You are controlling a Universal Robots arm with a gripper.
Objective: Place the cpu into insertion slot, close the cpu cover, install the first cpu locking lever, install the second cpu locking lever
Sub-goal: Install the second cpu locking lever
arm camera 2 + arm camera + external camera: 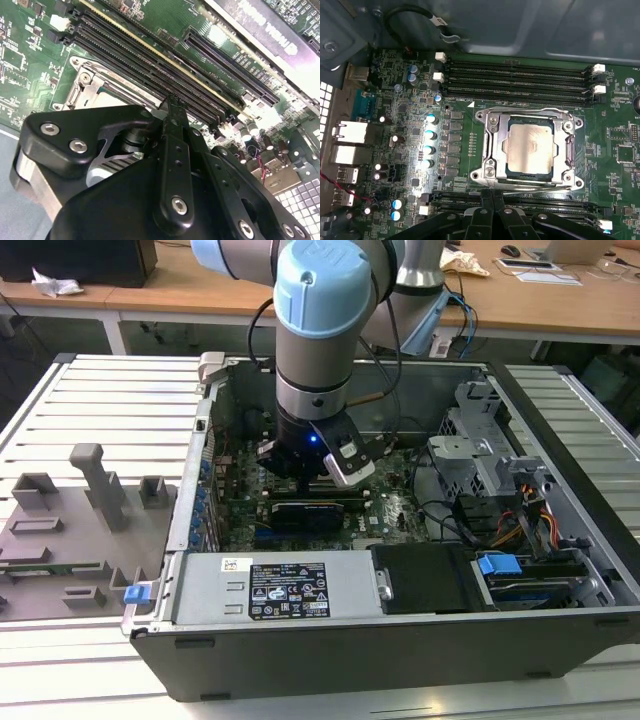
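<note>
In the first wrist view the silver-grey cpu (530, 147) lies flat in the insertion slot (559, 125) on the green board. The cpu cover (492, 145) lies down over it, its window framing the chip. One wire locking lever (520, 109) runs along the socket's far side, and another (530, 186) runs along the near side. My gripper (491, 196) is shut, its fingertips together just over that near lever at the socket's edge. The second wrist view has the fingertip (172, 107) beside the socket's metal frame (87, 85). In the exterior view the gripper (300, 472) reaches down inside the case.
Long memory slots (520, 75) flank the socket on both sides. A black expansion card (305, 512) stands close in front of the gripper. A power supply (270, 585), a drive cage (480, 455) and the case walls hem in the board. A grey fixture tray (60, 530) lies at the exterior view's left.
</note>
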